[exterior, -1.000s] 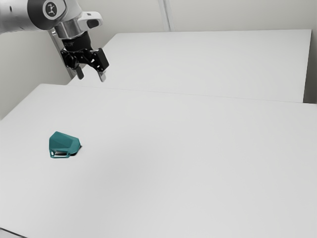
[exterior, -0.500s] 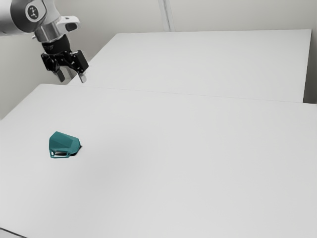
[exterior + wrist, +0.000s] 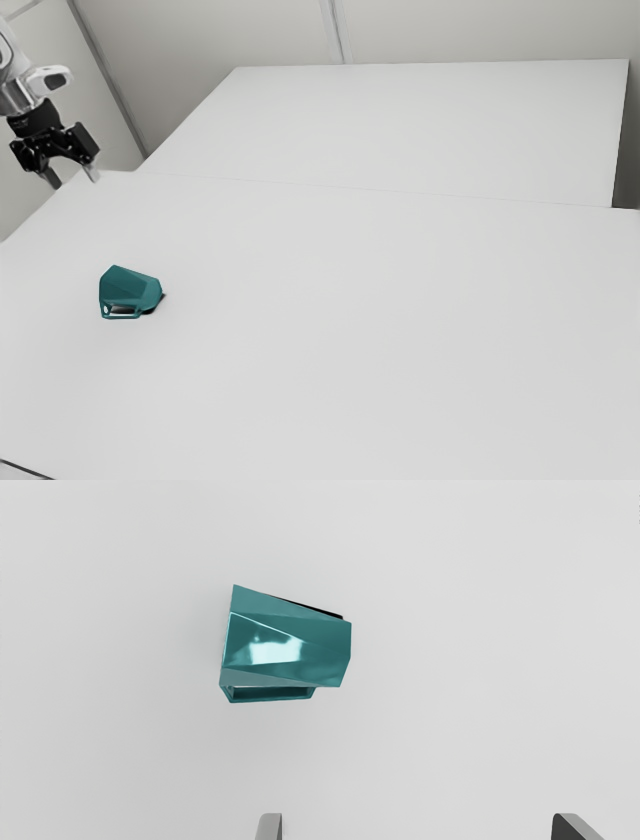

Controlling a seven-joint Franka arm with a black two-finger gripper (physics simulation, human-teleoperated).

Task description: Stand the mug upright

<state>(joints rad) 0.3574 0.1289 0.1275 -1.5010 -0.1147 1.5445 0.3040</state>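
Mug (image 3: pixel 287 647) is on its side on the table (image 3: pixel 350 330), toward the exterior view's left, well apart from the gripper (image 3: pixel 75 181). Fingers (image 3: pixel 269 829) stand wide, nothing held. Handle (image 3: pixel 272 694) sits on the side of the body facing the fingers; body tapers from a broad end to a narrow one, handle nearer the broad end. Can't see the opening, so which end is the mouth is a guess — I'd bet on the broad one, but check before rotating. Handling guess: rigid, light to moderate, won't give under squeeze. Facets look glossy, so expect low friction; if it's ceramic, a drop or hard set-down could chip it. Where to grab: across the body, pads on opposite facets, about mid-length or a touch toward the broad end for the mass. Taper's the catch — pads on sloped faces may squirt the mug out broad end first, so line the closing direction up square to its long axis and close slow. Handle loop as the only hold: wouldn't; thin, off to one side, mug would likely swing. It would also get in the way of a finger coming down on that side, so go in clear of it. Firm but modest squeeze, small lift, tip it base down, lower gently till the base sits flat, then let go.
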